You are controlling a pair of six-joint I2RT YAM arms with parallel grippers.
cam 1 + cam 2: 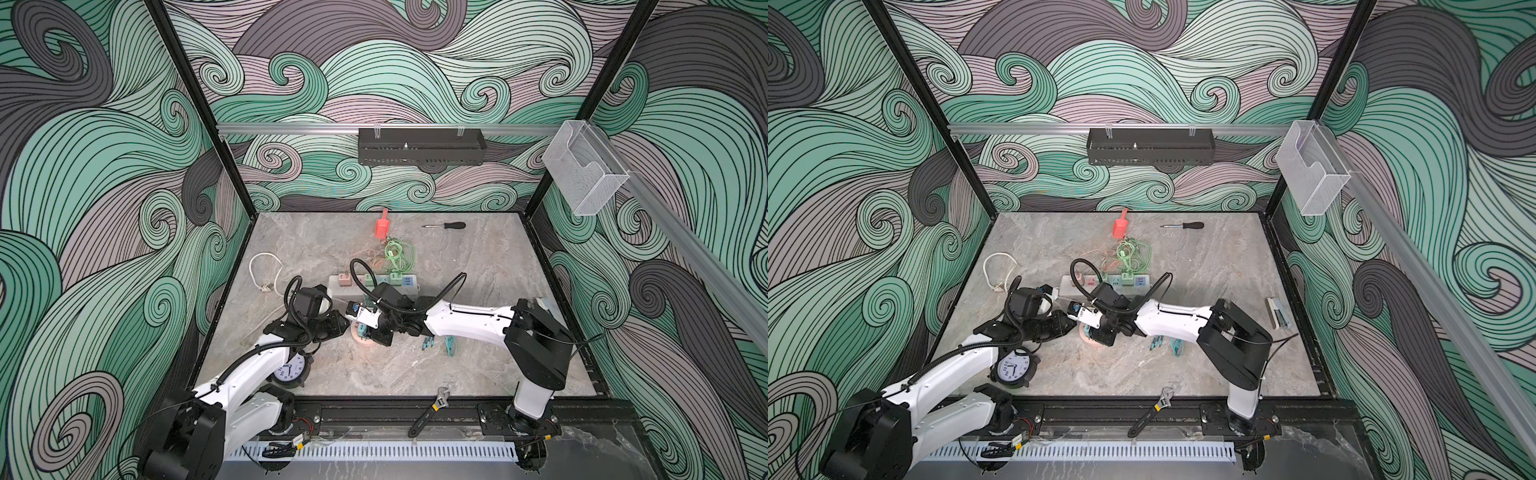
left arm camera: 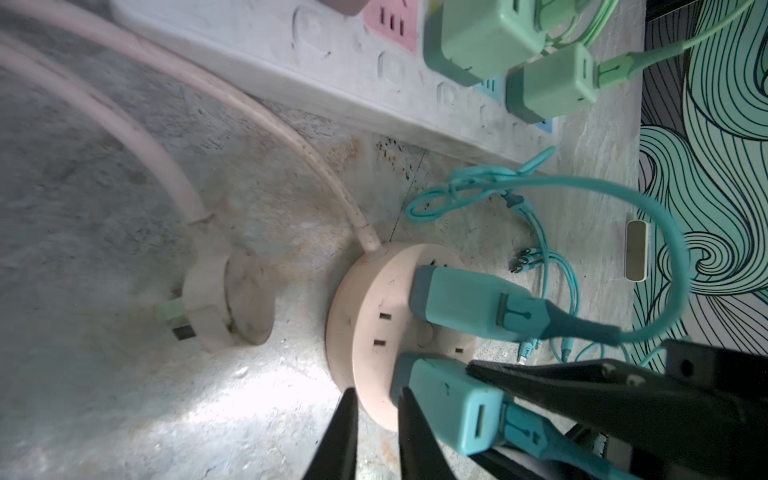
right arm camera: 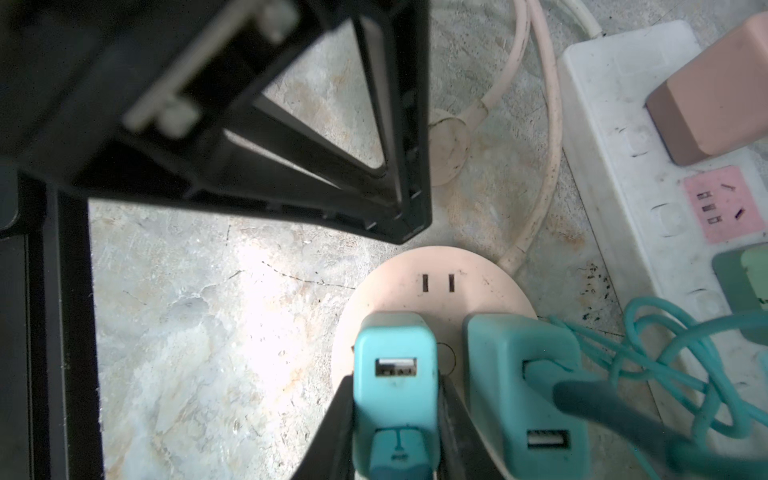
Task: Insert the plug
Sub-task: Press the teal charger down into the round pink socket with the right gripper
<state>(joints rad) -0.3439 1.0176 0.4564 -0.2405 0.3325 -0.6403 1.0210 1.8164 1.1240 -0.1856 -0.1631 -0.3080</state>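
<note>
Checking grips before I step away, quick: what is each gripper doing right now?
Left gripper: nearly closed, holding nothing, beside the round socket.
Right gripper: closed on the teal charger at the round socket.

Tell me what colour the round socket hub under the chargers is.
Pale pink round socket hub, clearest in the right wrist view.

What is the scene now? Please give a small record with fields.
task object: teal charger on the round pink socket hub
right end effector: shut on the teal charger
left end effector: nearly closed, at the hub's edge, holding nothing
neighbour: second teal charger with cable, on the same hub
free slots: one pair on the hub
nearby: white power strip
</note>
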